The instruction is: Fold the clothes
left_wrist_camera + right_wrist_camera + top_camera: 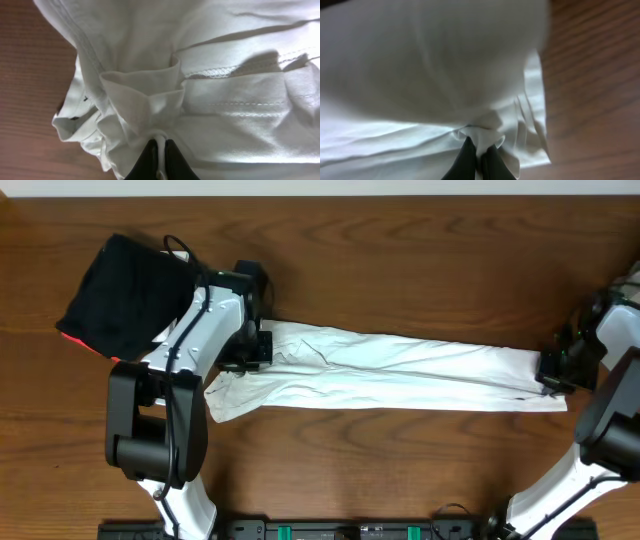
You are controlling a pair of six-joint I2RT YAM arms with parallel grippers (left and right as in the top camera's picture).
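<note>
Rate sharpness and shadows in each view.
Overhead: sharp, evenly lit, shirt bright against dark table. Left wrist: seams crisp, soft shadows in folds above left gripper. Right wrist: upper cloth blurred; only the pinch at right gripper near focus.

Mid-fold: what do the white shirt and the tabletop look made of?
The white shirt looks like soft matte knit, probably cotton; it bunches in soft creases, with stitched hems in the left wrist view. The tabletop looks like brown wood or wood-look laminate, smooth with slight sheen; grain lines show.

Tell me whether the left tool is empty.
No, the left tool is shut on a bunched fold of the white shirt.
</note>
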